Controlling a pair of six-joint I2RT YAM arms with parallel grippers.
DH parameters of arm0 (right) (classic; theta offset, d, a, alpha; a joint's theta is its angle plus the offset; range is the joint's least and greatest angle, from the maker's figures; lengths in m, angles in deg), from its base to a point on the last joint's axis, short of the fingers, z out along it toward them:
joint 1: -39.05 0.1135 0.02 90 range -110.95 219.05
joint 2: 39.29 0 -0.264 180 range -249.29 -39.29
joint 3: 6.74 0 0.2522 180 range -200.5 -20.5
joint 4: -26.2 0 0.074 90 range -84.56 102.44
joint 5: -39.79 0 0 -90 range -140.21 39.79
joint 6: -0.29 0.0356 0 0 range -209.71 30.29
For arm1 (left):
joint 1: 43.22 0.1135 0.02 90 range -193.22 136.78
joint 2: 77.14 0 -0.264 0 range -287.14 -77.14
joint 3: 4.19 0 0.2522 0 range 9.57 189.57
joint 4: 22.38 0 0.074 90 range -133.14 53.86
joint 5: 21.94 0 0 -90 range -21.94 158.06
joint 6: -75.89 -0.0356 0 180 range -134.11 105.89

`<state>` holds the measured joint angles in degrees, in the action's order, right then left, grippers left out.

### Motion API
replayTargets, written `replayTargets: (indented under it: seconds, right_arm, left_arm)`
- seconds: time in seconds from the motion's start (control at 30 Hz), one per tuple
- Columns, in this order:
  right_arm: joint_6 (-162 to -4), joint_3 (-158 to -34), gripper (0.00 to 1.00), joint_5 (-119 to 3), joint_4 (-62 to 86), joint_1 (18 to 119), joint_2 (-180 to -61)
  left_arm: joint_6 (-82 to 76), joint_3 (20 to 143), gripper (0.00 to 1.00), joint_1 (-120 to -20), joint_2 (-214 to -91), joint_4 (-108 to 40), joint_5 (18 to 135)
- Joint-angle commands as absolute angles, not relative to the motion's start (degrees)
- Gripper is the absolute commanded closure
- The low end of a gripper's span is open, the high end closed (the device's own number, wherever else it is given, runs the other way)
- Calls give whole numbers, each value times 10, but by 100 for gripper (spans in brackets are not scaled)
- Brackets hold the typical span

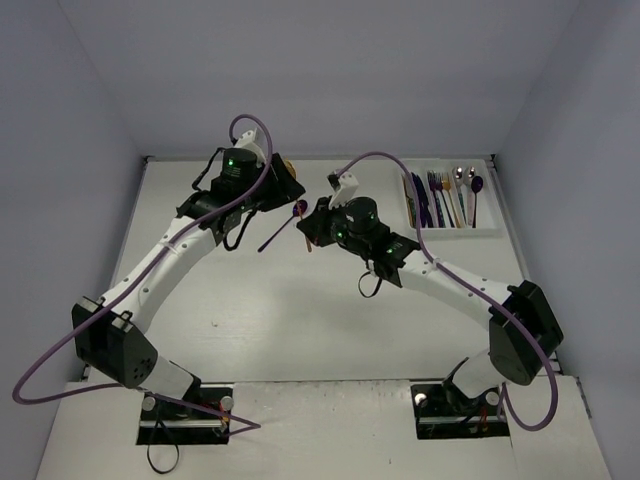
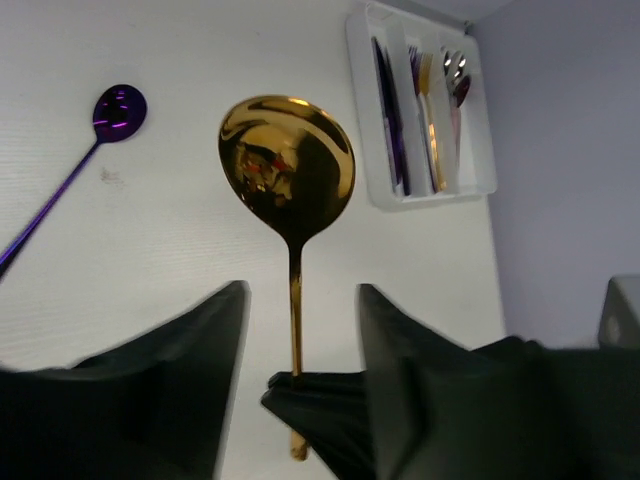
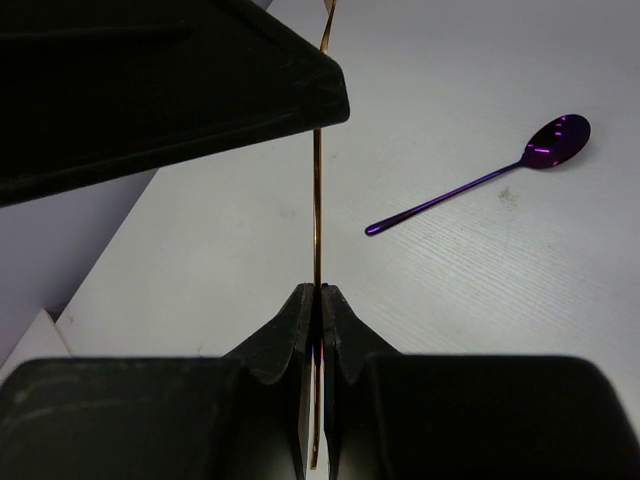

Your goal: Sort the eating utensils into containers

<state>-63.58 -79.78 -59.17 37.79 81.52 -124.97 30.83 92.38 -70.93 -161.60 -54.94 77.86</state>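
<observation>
- The right end effector (image 3: 318, 292) is clamped tight on the thin handle of a gold spoon (image 2: 287, 165). It grips low on the handle, and a short bit of handle pokes out past its fingers.
- The left end effector (image 2: 302, 288) stands wide open around that handle. There is a gap on either side and neither finger touches it.
- The gold spoon is off the desk (image 1: 300, 320), over the far middle part, with its bowl pointing up toward the left wrist camera.
- A purple spoon (image 1: 283, 227) lies flat on the desk just beside the two end effectors. It is set diagonally with bare white surface all round it, and its bowl is the far end.
- The tray (image 1: 450, 231) sits in the far right corner, close against the desk's right and far edges and well apart from both end effectors.
- In the tray, dark knives (image 1: 420, 200) fill the left slot, forks (image 1: 440, 198) the middle and spoons (image 1: 468, 190) the right, all lying lengthwise.
- A broad stretch of white desk runs between the gold spoon and the tray, and another between the arms toward the near edge.
- Pale walls (image 1: 300, 70) close in the far edge and both sides.
</observation>
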Motion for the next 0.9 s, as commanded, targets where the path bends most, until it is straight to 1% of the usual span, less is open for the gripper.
replayTargets:
  seconds: [0.0, 0.03, 0.1, 0.13, 0.23, 0.3, 0.37, 0.57, 0.7, 0.87]
  right_arm:
    - [-644, -785, 100, -578, 414, 787, -1207]
    - [-647, -784, 100, -579, 409, 778, -1206]
    - [-653, -773, 100, -586, 393, 745, -1195]
    - [-658, -769, 100, -592, 387, 730, -1191]
    - [-683, -756, 100, -607, 362, 674, -1179]
    - [-701, -746, 100, -620, 344, 612, -1172]
    - [-717, -744, 100, -629, 326, 560, -1172]
    - [-793, -781, 100, -659, 288, 413, -1211]
    - [-864, -861, 100, -680, 237, 337, -1282]
    - [-898, -921, 100, -657, 225, 293, -1361]
  left_arm:
    - [256, 916, 34, -715, -1567, -520, 753]
    - [254, 914, 33, -715, -1563, -525, 744]
    - [212, 909, 27, -715, -1549, -547, 716]
    - [195, 907, 26, -714, -1541, -557, 705]
    - [141, 886, 18, -711, -1516, -574, 667]
    - [102, 866, 6, -702, -1493, -598, 624]
    - [78, 843, 3, -687, -1473, -610, 608]
    - [50, 745, 3, -590, -1402, -605, 630]
    - [28, 715, 3, -572, -1387, -603, 608]
    - [25, 672, 3, -571, -1396, -601, 615]
